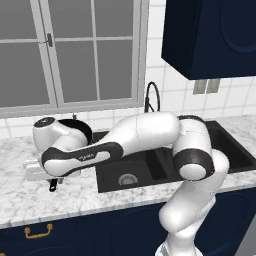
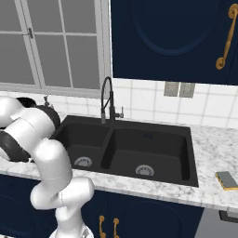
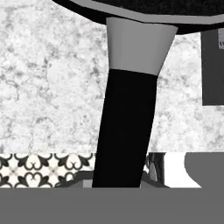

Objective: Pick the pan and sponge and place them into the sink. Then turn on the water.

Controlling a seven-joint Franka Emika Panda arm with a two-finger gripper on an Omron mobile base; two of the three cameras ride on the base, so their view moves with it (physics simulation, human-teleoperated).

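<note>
Round black frying pan (image 1: 80,126) is held by the gripper above the marble counter left of the black double-basin sink (image 2: 139,144), its long black handle (image 3: 124,131) grey near the rim; small yellow sponge (image 2: 227,180) lies right of the sink

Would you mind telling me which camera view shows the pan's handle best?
The hand view: the pan's handle runs large and unobstructed up to the pan's rim above the marble counter. In the left base view only its end peeks out under the arm. In the right base view the arm covers it.
</note>
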